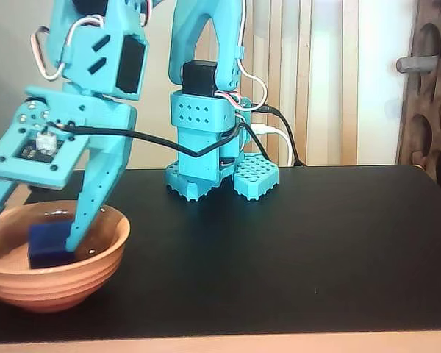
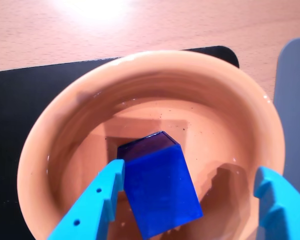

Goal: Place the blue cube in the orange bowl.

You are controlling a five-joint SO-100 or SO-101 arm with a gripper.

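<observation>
The blue cube (image 1: 50,245) lies inside the orange bowl (image 1: 95,268) at the left front of the black table. In the wrist view the cube (image 2: 160,190) sits tilted on the floor of the bowl (image 2: 155,75). My turquoise gripper (image 1: 33,232) reaches down into the bowl and is open. In the wrist view the gripper (image 2: 190,172) has its left finger (image 2: 97,200) against the cube's side. Its right finger (image 2: 275,200) stands well apart from the cube, near the bowl's wall.
The arm's turquoise base (image 1: 213,173) stands at the back middle of the black tabletop (image 1: 294,243). A black cable (image 1: 169,143) hangs from the gripper to the base. A wooden surface (image 2: 155,30) shows past the table's edge.
</observation>
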